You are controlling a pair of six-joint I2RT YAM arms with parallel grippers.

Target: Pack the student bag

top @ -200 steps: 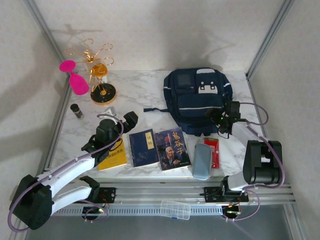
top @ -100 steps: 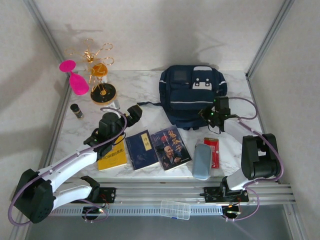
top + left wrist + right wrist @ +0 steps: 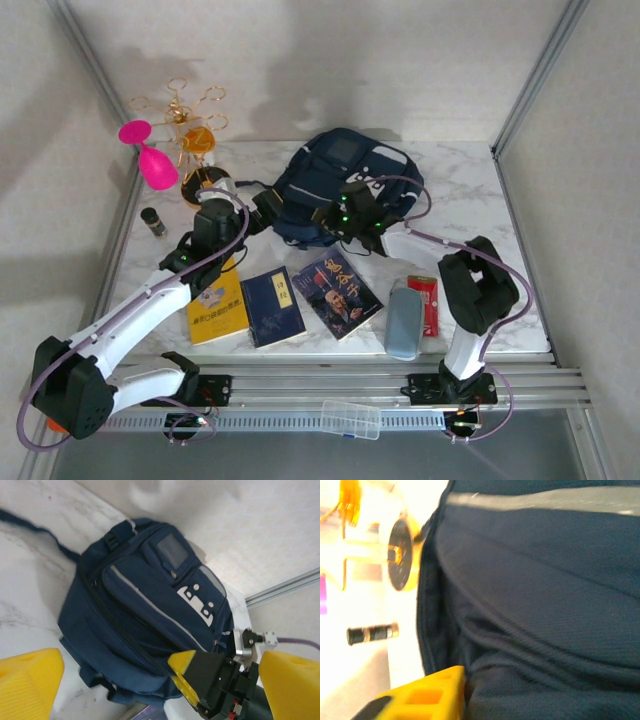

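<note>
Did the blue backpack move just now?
Yes. The student bag slid left and turned, ending closer to the gold stand, which stayed put.

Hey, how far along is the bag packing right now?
Done: nothing looks packed; the yellow book, blue book, portrait book, grey case and red packet lie on the table near the student bag, which looks closed. In hand: the right gripper is against its near edge, grip unclear; the left gripper hovers beside it, jaws wide. Left: open it, load everything.
</note>
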